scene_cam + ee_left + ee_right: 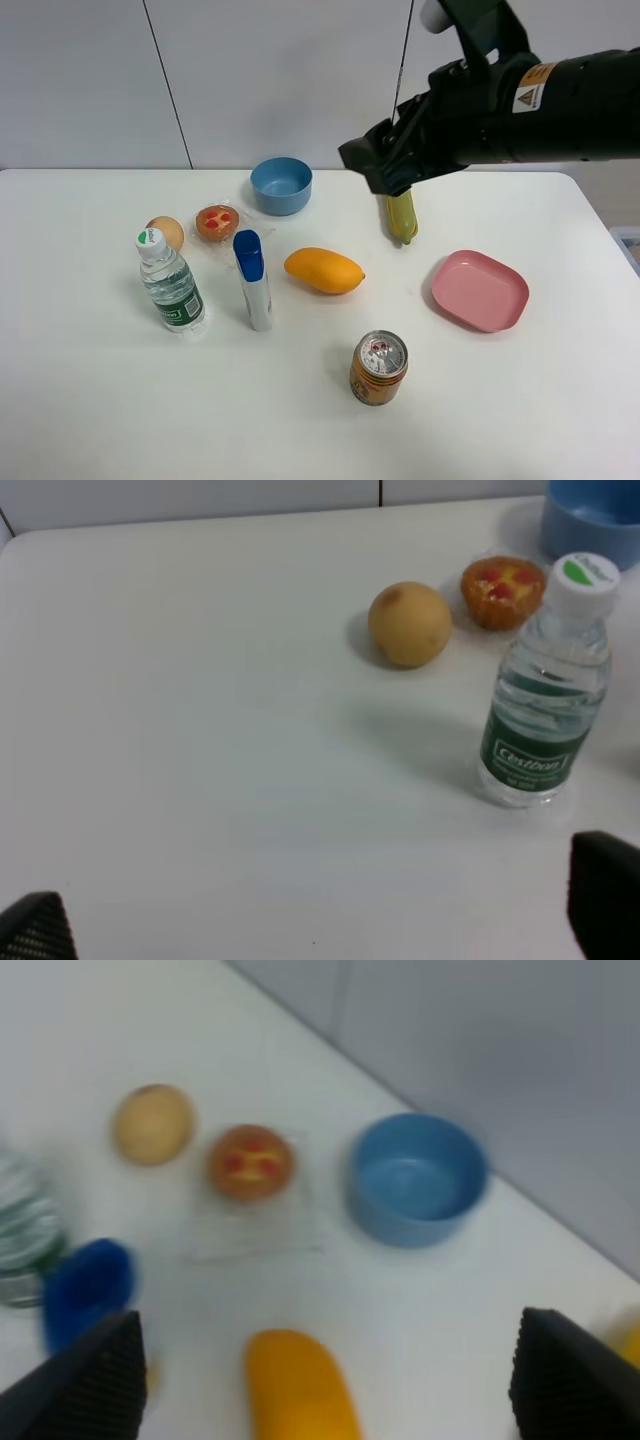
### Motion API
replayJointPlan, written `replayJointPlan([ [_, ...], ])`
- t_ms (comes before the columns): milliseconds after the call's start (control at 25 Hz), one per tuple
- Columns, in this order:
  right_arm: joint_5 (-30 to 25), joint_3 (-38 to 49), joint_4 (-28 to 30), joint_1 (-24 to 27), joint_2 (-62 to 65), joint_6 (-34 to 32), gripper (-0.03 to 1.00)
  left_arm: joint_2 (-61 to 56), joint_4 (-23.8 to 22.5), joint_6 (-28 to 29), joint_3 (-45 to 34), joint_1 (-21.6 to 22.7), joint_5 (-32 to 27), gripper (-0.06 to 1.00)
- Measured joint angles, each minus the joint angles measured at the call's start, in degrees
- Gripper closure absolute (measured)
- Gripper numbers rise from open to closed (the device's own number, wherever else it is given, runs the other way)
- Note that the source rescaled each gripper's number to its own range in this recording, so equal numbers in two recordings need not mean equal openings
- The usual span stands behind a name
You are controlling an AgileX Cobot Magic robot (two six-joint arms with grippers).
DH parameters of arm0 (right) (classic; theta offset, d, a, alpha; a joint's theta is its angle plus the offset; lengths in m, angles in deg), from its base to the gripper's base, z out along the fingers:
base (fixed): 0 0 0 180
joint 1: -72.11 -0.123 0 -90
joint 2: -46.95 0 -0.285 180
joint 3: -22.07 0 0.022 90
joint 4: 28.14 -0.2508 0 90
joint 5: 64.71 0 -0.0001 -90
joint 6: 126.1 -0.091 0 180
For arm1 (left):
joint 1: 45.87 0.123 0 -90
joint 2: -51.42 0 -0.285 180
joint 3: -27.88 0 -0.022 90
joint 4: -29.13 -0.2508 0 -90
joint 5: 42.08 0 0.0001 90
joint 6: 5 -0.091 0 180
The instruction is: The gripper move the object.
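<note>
The white shampoo bottle (256,290) with a blue cap stands upright on the white table, between the water bottle (171,282) and the mango (323,270). Its blue cap shows blurred in the right wrist view (85,1282). My right gripper (383,168) hangs above the table's back middle, over a yellow-green fruit (402,217), well to the right of and behind the shampoo bottle. In its wrist view the right gripper (330,1390) is open and empty. My left gripper (320,930) is open and empty, near the water bottle (543,695); it is out of the exterior view.
A blue bowl (281,185) stands at the back. A small tart (217,222) and a round tan fruit (166,233) lie behind the water bottle. A pink dish (479,290) is at the right and a drink can (379,367) at the front.
</note>
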Motion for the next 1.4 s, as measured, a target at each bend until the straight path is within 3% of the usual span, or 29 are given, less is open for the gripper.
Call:
replayJointPlan([
  [320, -7.50, 0.00, 2.23, 18.58, 2.63, 0.06, 0.39, 0.00, 0.00, 0.00, 0.00, 0.00, 0.00, -0.06],
  [360, -7.50, 0.00, 2.23, 18.58, 2.63, 0.06, 0.39, 0.00, 0.00, 0.00, 0.00, 0.00, 0.00, -0.06],
  [600, -21.91, 0.00, 3.21, 28.85, 10.05, 0.06, 0.39, 0.00, 0.00, 0.00, 0.00, 0.00, 0.00, -0.06],
  [760, -33.04, 0.00, 7.48, 34.49, 16.39, 0.06, 0.39, 0.00, 0.00, 0.00, 0.00, 0.00, 0.00, -0.06],
  [1000, -44.08, 0.00, 15.34, 36.19, 26.25, -0.07, 0.39, 0.00, 0.00, 0.00, 0.00, 0.00, 0.00, -0.06],
  [1200, -46.34, 0.00, 17.71, 36.19, 33.74, -0.49, 0.39, 0.00, 0.00, 0.00, 0.00, 0.00, 0.00, -0.06],
  [1320, -47.48, 0.00, 20.33, 36.19, 37.13, -3.37, 0.27, 0.00, 0.00, 0.00, 0.00, 0.00, 0.00, -0.06],
  [1400, -48.57, 0.00, 21.97, 36.19, 38.75, -5.59, 0.09, 0.00, 0.00, 0.00, 0.00, 0.00, 0.00, -0.06],
])
